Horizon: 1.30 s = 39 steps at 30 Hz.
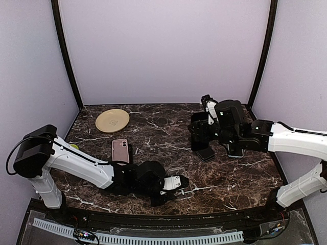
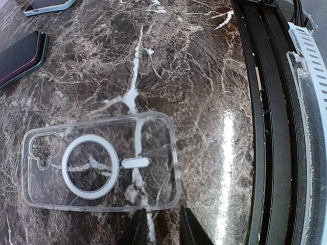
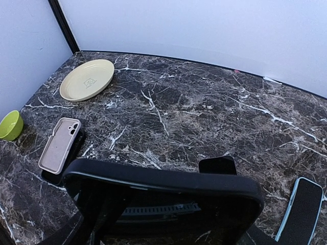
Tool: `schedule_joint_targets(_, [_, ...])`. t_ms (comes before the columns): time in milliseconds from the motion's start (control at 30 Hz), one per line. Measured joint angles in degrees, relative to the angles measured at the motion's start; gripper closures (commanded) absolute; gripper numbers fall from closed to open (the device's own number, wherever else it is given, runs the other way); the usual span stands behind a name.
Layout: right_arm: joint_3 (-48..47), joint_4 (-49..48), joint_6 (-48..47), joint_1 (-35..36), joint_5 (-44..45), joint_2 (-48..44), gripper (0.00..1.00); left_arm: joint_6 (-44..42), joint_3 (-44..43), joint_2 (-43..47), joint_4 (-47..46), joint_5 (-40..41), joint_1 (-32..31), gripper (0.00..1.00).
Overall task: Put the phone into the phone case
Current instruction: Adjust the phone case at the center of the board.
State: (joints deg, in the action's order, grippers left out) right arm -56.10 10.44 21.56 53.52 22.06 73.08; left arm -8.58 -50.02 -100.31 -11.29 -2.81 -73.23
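A clear phone case (image 2: 99,163) with a white ring lies flat near the table's front edge (image 1: 176,176). My left gripper (image 2: 162,227) hovers just at its near long edge, the jaws a narrow gap apart with only marble between them. My right gripper (image 1: 200,133) hangs above the table's right half, shut across a black phone case (image 3: 163,184) that spans its jaws. A black phone (image 3: 217,164) lies on the marble below it (image 1: 206,153). A pink-backed phone (image 1: 120,150) lies left of centre (image 3: 59,144).
A second dark phone with a light-blue rim (image 3: 301,206) lies at the right (image 1: 235,150). A yellow plate (image 1: 112,120) sits at the back left, and a green bowl (image 3: 10,125) by the left wall. The black front rail (image 2: 265,127) runs close beside the clear case.
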Motion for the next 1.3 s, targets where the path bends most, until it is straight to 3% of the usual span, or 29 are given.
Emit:
schedule_joint_targets(500, [2.5,0.2,-0.4,-0.2,1.4,-3.3,0.75,-1.6,-2.2,-0.7,3.8,-1.1,0.0,0.79])
schedule_joint_targets(933, [2.5,0.1,-1.4,-0.3,1.5,-4.3,0.75,-1.6,-0.8,5.4,11.4,6.1,0.0,0.79])
schedule_joint_targets(1300, [2.8,0.1,-1.4,-0.3,1.6,-4.3,0.75,-1.5,-6.0,-4.1,14.1,2.9,0.0,0.79])
